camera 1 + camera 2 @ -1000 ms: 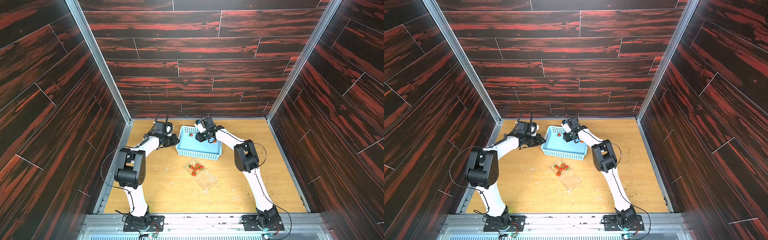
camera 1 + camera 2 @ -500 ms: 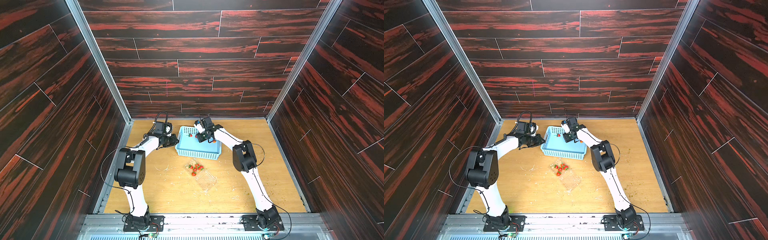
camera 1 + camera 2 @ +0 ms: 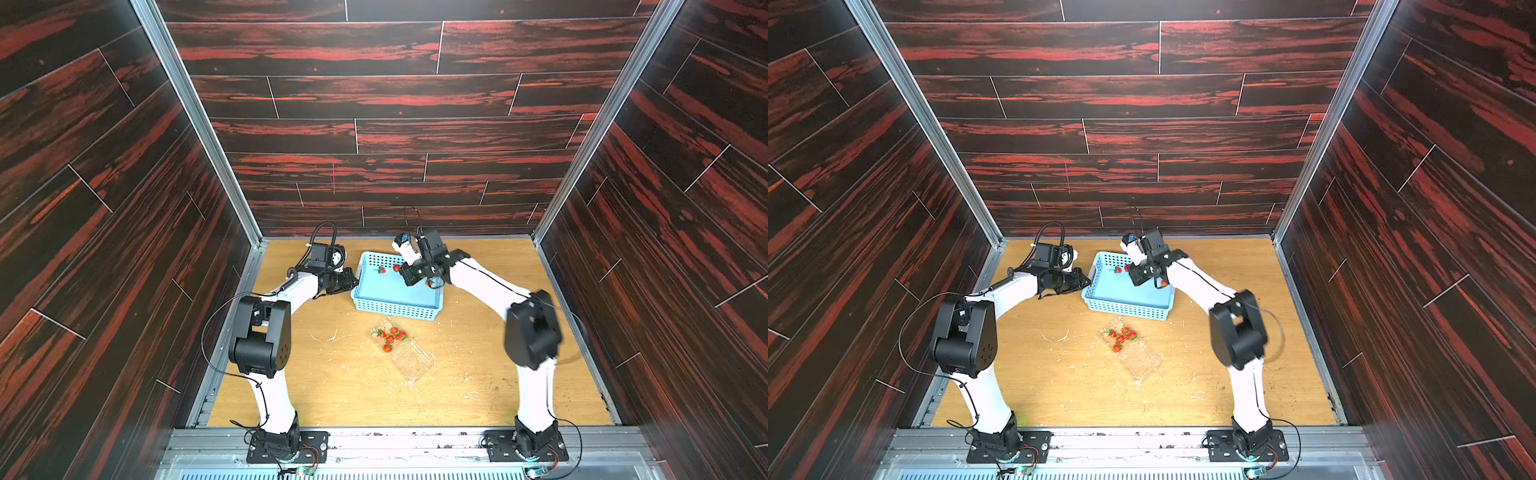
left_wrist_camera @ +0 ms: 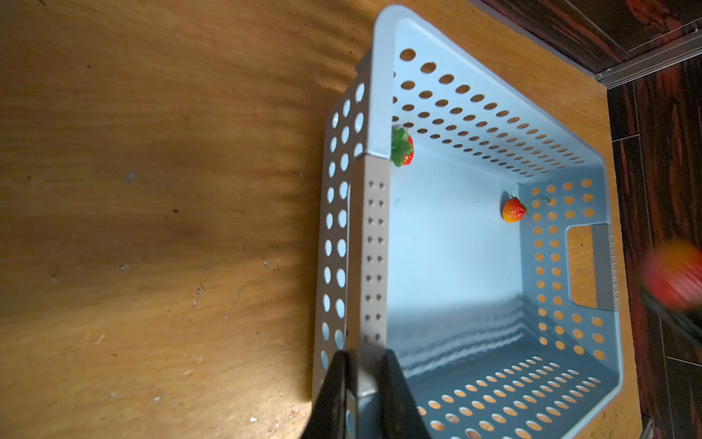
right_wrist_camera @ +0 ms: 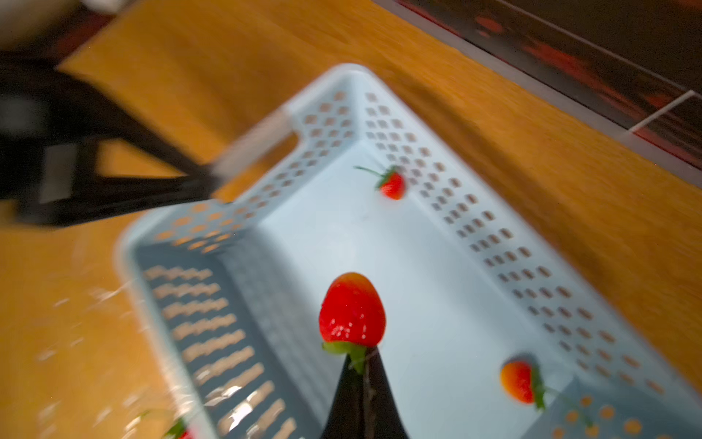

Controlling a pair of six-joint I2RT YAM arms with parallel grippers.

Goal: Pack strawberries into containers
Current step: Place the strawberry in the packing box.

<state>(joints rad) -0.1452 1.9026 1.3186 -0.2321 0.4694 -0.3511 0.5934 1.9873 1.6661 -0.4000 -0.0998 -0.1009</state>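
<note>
At the back of the table stands a light blue perforated basket (image 3: 395,309). My left gripper (image 4: 362,355) is shut on its left wall (image 4: 376,247), one finger inside and one outside. Over the basket, my right gripper (image 5: 361,353) is shut on the green cap of a red strawberry (image 5: 352,308), which also shows in a top view (image 3: 397,268). Two strawberries lie in the basket: a stemmed one (image 5: 391,184) near the far wall and an orange-tinted one (image 5: 520,380) by the right wall. In front of the basket the clear container (image 3: 409,357) lies open, with several strawberries (image 3: 392,336) in its far half.
Dark wood-pattern walls (image 3: 124,249) close in the left, right and back of the wooden table (image 3: 332,395). Pale scraps lie scattered on the wood. Both arms' black elbows (image 3: 259,332) (image 3: 532,332) rise over the table's sides. A metal rail (image 3: 395,440) runs along the front.
My right gripper has shut on a strawberry in the basket and holds it above the basket floor. The right arm is still moving. The left gripper has kept its hold on the basket wall.
</note>
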